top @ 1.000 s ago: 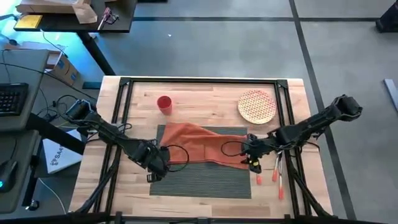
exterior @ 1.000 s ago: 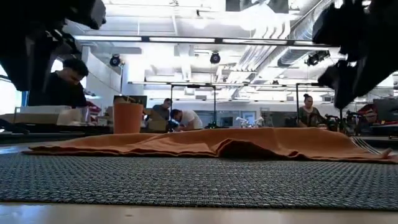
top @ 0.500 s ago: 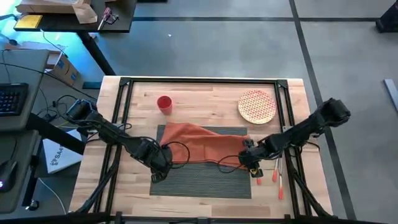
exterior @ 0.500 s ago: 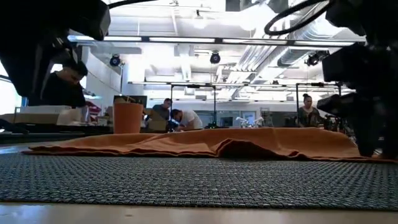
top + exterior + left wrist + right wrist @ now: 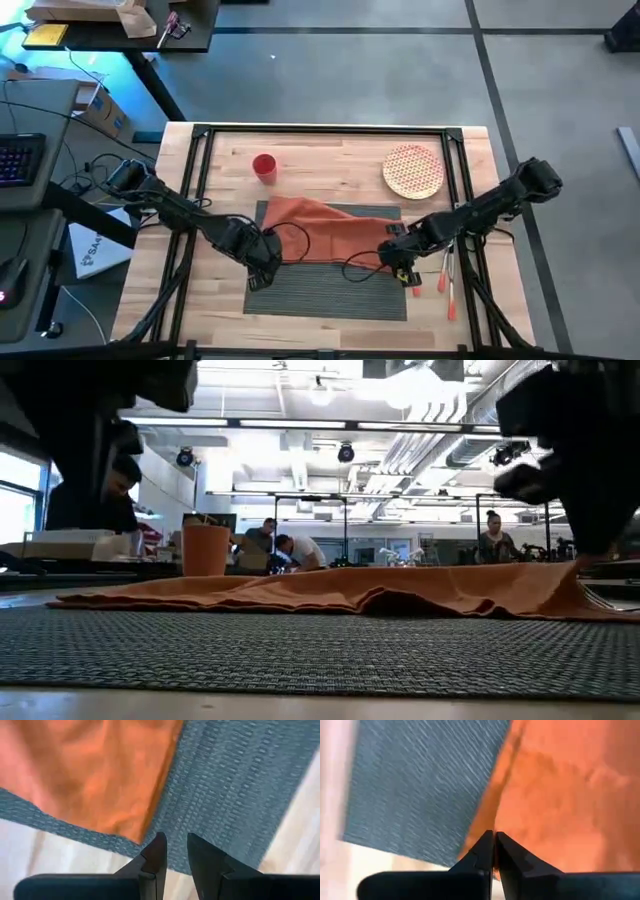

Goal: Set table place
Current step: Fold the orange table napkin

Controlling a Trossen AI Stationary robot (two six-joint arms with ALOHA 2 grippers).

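The dark grey ribbed placemat lies flat on the wooden table. A rust-orange napkin lies crumpled across the placemat's far half. My right gripper is at the napkin's right end, shut on it. My left gripper hovers over the placemat beside the napkin's near left corner. Its fingers are a little apart, with only placemat showing between them. A round patterned plate and a red cup stand on the table's far part. My right gripper pinches the napkin's edge near its near right corner between its two shut fingers. It comes from above, slanting in from the table's right. That end is raised a little off the placemat, while the rest of the napkin lies slack on it.
Orange-handled utensils lie on the table just right of the placemat, under my right arm. The black metal frame runs along the table's edges. People and desks show in the room beyond the far edge.
My right gripper has gone down and toward the table's left onto the napkin's right end, which now stands a little higher than before. My left gripper has gone toward the table's right, closer to the napkin's near left corner.
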